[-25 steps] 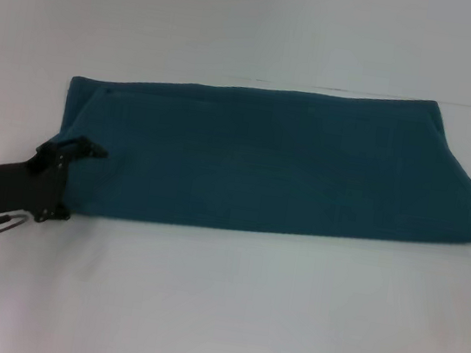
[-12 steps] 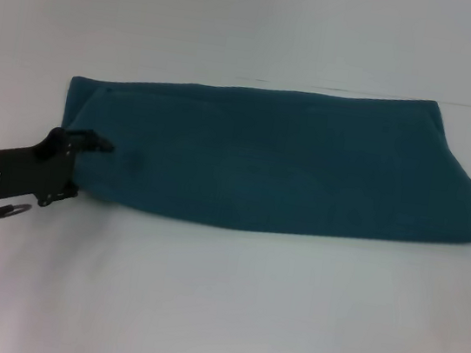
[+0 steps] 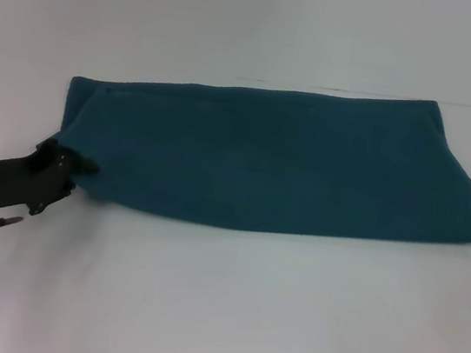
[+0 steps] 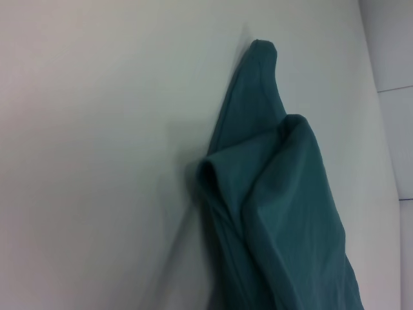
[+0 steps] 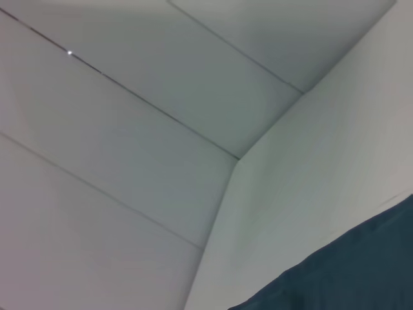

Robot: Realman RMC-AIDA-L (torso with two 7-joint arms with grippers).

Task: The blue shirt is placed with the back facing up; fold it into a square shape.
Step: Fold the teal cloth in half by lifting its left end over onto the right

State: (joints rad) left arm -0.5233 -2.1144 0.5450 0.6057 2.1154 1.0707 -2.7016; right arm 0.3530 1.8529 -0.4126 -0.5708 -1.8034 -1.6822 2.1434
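We see the white worktop (image 3: 226, 307) carrying the blue shirt (image 3: 273, 160), folded into a long band lying across its middle, plain side up. At the band's near left corner sits our left gripper (image 3: 75, 163), its fingers closing on the cloth edge, which bunches into raised folds in the left wrist view (image 4: 271, 194). Our right gripper is out of sight.

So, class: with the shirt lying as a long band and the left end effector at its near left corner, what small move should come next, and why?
Probably close on that corner: the left end effector sits at the shirt's edge, cloth bunched there, and the band needs folding across.
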